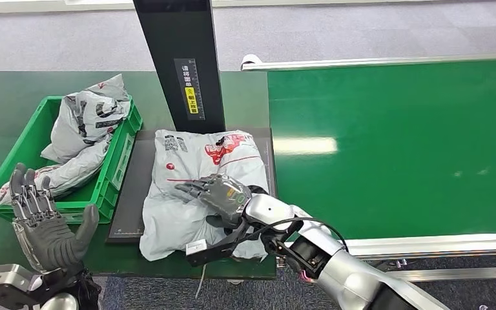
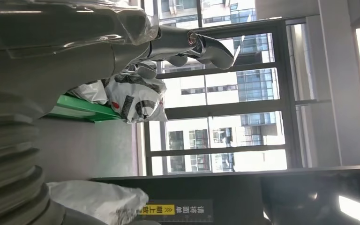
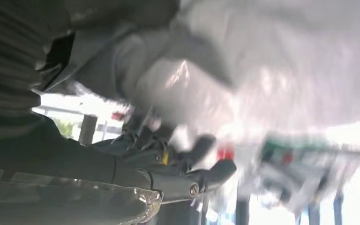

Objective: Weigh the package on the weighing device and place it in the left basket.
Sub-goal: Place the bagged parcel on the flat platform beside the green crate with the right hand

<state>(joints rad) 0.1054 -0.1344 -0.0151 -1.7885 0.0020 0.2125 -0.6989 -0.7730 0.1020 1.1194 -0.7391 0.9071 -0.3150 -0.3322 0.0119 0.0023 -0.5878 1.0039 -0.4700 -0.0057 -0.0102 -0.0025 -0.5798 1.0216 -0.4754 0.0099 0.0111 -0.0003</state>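
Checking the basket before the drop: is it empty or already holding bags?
Not empty. The green basket already holds crumpled grey bags, piled above its rim.

Head view: high on the robot's body, facing forward and down over the counter [image 1: 13, 84], taking in the green basket [image 1: 117, 169], the package [image 1: 194, 161] and the black post [image 1: 179, 58] at middle range. Left wrist view: close behind the left hand [image 2: 178, 47], turned on its side, facing across the counter toward windows; it shares the basket [image 2: 82, 108] and the post's yellow label [image 2: 161, 209] with the head view. Right wrist view: pressed close against the package [image 3: 281, 61], blurred, which the head view also shows.
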